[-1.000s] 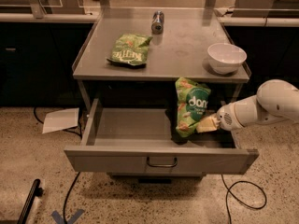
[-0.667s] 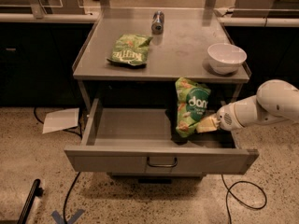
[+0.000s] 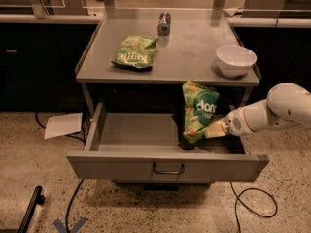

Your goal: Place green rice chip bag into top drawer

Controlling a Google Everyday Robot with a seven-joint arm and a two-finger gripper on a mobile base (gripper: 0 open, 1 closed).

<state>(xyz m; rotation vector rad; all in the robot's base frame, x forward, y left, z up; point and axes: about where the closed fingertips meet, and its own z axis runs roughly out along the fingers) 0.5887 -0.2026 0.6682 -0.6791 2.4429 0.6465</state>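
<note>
The green rice chip bag (image 3: 198,110) is puffy and bright green with white lettering. It stands upright in the right half of the open top drawer (image 3: 165,166), its lower end at the drawer floor. My gripper (image 3: 217,128) comes in from the right on a white arm and sits against the bag's lower right edge. The drawer is pulled out under the grey table top, with a small dark wire handle (image 3: 168,169) at the centre of its front.
On the table top (image 3: 194,57) lie a flatter pale green bag (image 3: 134,52), a can on its side (image 3: 164,23) and a white bowl (image 3: 235,59). A sheet of paper (image 3: 63,124) and cables lie on the floor at the left.
</note>
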